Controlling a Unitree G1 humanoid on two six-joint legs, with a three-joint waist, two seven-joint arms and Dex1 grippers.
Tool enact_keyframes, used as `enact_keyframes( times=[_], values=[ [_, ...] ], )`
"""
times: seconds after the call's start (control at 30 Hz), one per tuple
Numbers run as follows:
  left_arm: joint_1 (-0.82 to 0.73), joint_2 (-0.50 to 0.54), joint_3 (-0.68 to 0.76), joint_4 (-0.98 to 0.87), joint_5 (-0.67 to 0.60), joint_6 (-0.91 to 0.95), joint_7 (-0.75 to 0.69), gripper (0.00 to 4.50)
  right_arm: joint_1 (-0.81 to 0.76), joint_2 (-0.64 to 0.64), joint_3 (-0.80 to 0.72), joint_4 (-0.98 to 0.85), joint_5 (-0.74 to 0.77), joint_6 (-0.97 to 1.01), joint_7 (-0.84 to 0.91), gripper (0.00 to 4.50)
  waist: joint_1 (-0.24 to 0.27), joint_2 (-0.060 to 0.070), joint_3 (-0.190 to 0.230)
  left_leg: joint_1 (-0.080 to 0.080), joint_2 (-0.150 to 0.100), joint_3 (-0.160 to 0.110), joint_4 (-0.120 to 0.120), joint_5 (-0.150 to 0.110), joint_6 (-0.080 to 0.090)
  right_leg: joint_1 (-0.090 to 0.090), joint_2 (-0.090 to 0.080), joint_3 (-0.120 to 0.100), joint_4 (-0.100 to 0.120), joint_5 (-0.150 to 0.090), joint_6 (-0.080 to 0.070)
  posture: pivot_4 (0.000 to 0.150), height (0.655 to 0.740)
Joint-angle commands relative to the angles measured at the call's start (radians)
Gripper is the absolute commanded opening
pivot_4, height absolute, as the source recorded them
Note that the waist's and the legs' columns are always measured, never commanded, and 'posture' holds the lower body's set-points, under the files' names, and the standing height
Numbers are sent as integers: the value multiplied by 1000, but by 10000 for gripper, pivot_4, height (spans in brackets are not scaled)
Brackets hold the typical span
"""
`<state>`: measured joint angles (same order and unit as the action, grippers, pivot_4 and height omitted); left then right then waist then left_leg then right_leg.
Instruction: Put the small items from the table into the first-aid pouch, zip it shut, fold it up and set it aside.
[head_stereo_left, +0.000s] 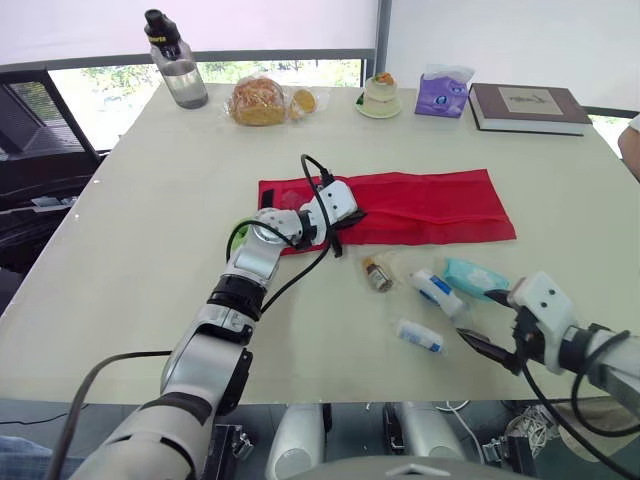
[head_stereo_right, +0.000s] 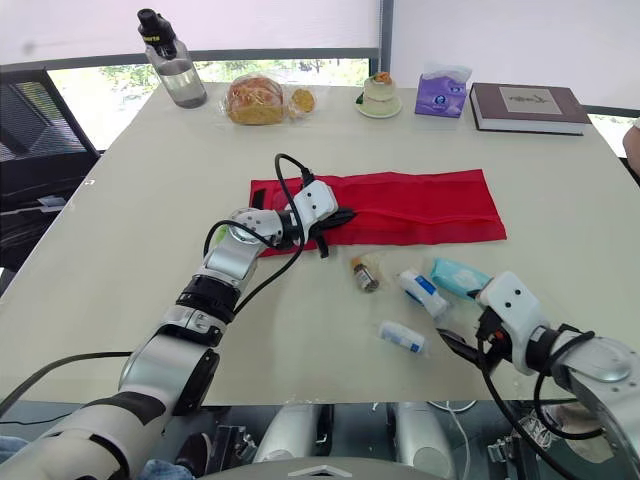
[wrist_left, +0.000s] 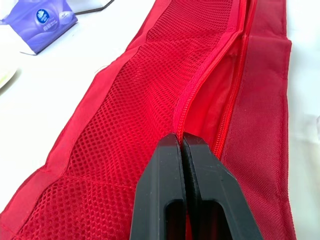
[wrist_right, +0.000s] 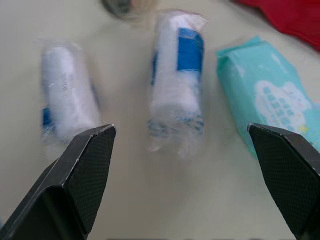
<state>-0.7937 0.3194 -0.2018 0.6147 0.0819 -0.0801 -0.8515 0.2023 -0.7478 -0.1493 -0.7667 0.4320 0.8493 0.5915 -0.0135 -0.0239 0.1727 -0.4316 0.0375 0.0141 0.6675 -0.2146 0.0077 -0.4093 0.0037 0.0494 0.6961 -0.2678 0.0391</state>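
The red first-aid pouch (head_stereo_left: 430, 205) lies unfolded across the middle of the table, its zipper (wrist_left: 210, 75) open along the mesh side. At the pouch's left end my left gripper (head_stereo_left: 348, 222) is shut on the zipper edge (wrist_left: 182, 142). Just in front of the pouch lie a small brown bottle (head_stereo_left: 377, 273), a teal tissue pack (head_stereo_left: 476, 276) and two white-and-blue wrapped rolls (head_stereo_left: 437, 291) (head_stereo_left: 419, 336). My right gripper (head_stereo_left: 488, 320) hovers open near the front right edge, pointing at the rolls (wrist_right: 177, 75) and holding nothing.
Along the far edge stand a water bottle (head_stereo_left: 177, 62), wrapped bread (head_stereo_left: 259, 100), a small cake on a plate (head_stereo_left: 380, 96), a purple tissue box (head_stereo_left: 443, 92) and a book (head_stereo_left: 527, 107). A person's arm (head_stereo_left: 632, 145) shows at the right edge.
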Motion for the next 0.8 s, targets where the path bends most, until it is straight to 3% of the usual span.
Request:
enact_keyframes(
  times=[0.03,0.2,0.23,0.37,0.5,0.8],
  values=[
    [-21,-4,6,-48,-18,0,-4,625,-25,6,34,2,-29,16,-46,45000,1,0,0,0,0,0,0,0,0,0,0,0,0,0,0,1500,7400],
    [-22,-5,5,-53,-22,6,-3,625,-52,18,73,22,-34,17,-55,45000,1,0,0,0,0,0,0,0,0,0,0,0,0,0,0,1500,7400],
    [-22,-5,5,-53,-22,6,-3,0,-57,19,84,26,-35,20,-55,39090,1,0,0,0,0,0,0,0,0,0,0,0,0,0,0,1500,7400],
    [-23,-3,10,-53,-24,12,2,0,-80,27,109,51,-48,3,-61,29517,1,0,0,0,0,0,0,0,0,0,0,0,0,0,0,1500,7400],
    [-22,3,13,-54,-23,14,3,0,-97,38,126,62,-51,2,-64,12419,1,0,0,0,0,0,0,0,0,0,0,0,0,0,0,1500,7400],
    [-11,8,11,-67,-23,21,5,0,-109,55,141,64,-60,1,-69,12419,0,0,0,0,0,0,0,0,0,0,0,0,0,0,0,1500,7400]
  ],
)
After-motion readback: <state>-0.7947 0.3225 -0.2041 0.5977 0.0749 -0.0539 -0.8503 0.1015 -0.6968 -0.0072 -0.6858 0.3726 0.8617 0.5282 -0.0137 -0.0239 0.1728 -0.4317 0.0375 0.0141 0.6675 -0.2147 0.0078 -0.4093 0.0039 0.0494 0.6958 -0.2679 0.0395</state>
